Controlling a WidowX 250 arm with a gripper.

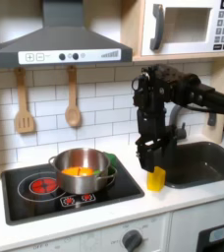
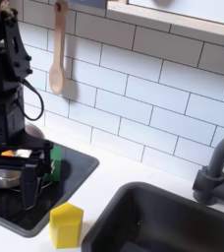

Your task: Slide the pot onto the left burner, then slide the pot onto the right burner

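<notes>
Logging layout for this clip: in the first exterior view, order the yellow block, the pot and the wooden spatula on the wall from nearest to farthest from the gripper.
From the gripper:
1. Yellow block, lower down and off to one side of it.
2. Pot, on the cooktop.
3. Wooden spatula, far left wall.

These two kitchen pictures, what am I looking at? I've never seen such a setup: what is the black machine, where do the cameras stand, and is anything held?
It is a toy kitchen with a black robot arm. The first exterior view looks at the counter from the front; the second exterior view stands close by the sink, looking across at the cooktop. The arm ends in a grasping tool, hanging just beside the cooktop, higher than a small yellow block and off to one side of it. The tool is open; nothing appears to be held. The steel pot sits on the right burner as the first exterior view shows it; the left burner glows red and bare. Wooden utensils hang on the tiled wall.
</notes>
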